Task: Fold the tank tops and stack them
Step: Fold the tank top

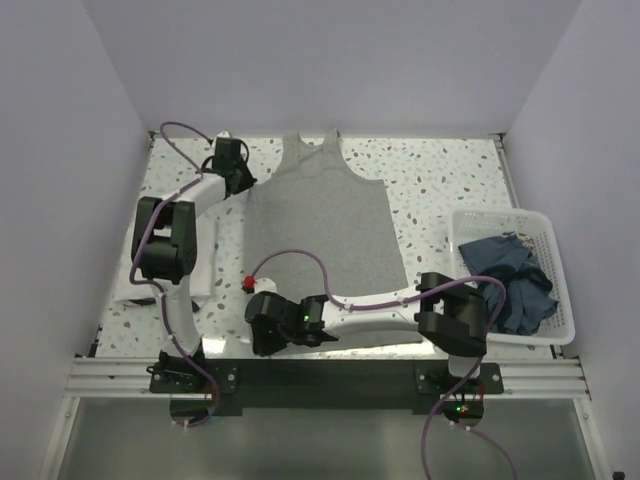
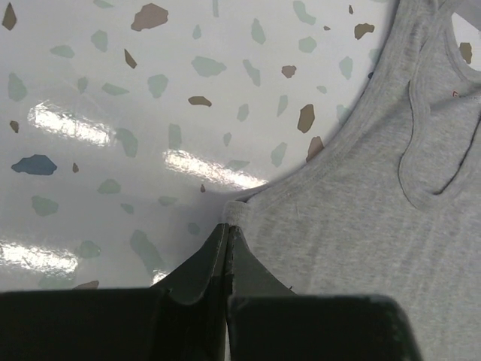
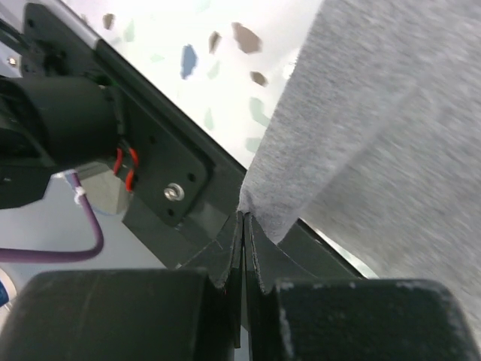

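Top external, left to right: pinched tight with left gripper (image 2: 227, 229) at the far-left armhole of grey tank top (image 1: 320, 230), spread flat mid-table. Clamped likewise with right gripper (image 3: 244, 218) on its near-left hem corner. Could slip from such shallow nips if lifted unevenly; could fold crooked, or drag toward basket (image 1: 556, 262) at right.
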